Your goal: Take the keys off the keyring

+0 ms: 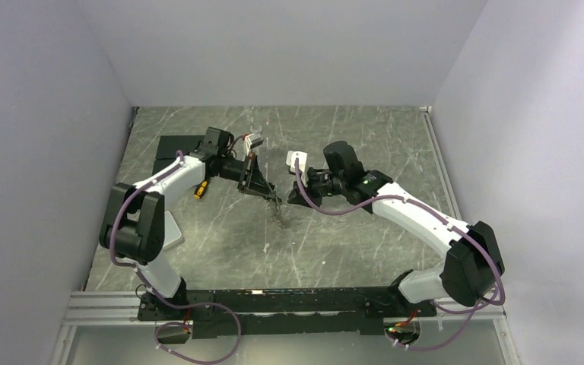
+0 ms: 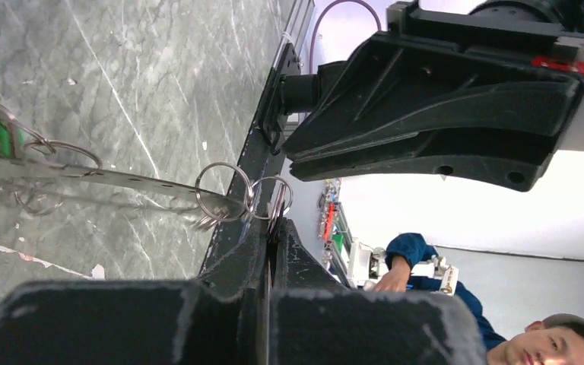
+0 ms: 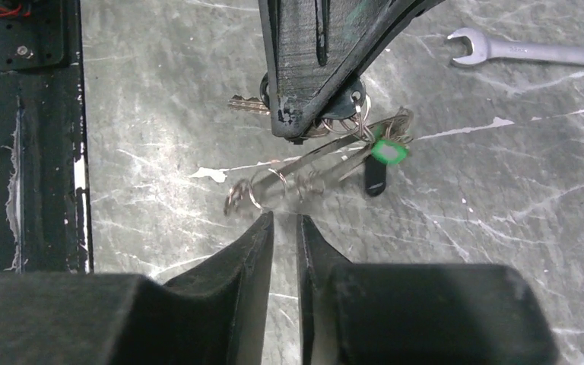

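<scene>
The left gripper, its fingers pressed together, pinches a small silver wire keyring at its tips, over the grey marbled tabletop. From the left gripper a chain of further silver rings and a flat silver strip leads to the keys. One key has a bright green plastic head and lies beside a dark fob. The right gripper points toward the left gripper from close by. Its fingers are a narrow slit apart and hold nothing. A long silver wrench lies well apart from the left gripper.
</scene>
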You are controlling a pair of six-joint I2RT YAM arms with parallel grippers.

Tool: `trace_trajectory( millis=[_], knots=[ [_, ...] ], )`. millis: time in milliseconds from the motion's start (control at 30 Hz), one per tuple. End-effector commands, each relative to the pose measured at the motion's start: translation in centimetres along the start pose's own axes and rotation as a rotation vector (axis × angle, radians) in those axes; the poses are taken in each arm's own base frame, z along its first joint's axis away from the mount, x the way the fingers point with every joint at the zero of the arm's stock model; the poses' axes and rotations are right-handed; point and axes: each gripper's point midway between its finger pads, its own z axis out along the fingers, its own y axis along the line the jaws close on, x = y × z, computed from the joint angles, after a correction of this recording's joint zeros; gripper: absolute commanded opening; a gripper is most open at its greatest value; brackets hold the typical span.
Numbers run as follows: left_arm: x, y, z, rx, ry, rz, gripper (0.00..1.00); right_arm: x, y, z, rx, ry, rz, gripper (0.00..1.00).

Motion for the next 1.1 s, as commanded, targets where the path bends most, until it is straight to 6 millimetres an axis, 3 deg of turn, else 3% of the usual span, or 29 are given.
trace_trajectory(
  millis=[0,133,467,667,900,1067],
  knots=[
    [-1.2,-0.6,0.2,0.037,0.007,0.021,0.0,-1.6,-0.7,-0.6,0.035,-0.035,-0.066,0.25],
    [-1.2,-0.2,0.3,0.032,0.016,0.023,0.0,-1.1,0.0,-0.6,0.019,-0.035,-0.019,0.48],
    [-1.3,-1.1,0.1,0.049,0.008,0.029,0.0,-0.6,-0.1,1.3,0.039,-0.126,0.179,0.68],
    [-1.1,-1.5,0.0,0.06,0.008,0.034,0.0,-0.9,-1.7,2.5,0.087,-0.15,0.188,0.69],
    [-0.8,-2.0,-0.1,0.074,0.014,0.054,0.0,1.6,-1.9,3.7,0.086,-0.089,0.18,0.63],
    [-0.5,-2.5,-0.4,0.073,0.021,0.086,0.0,2.7,-2.3,3.7,0.101,-0.052,0.147,0.39]
  ],
)
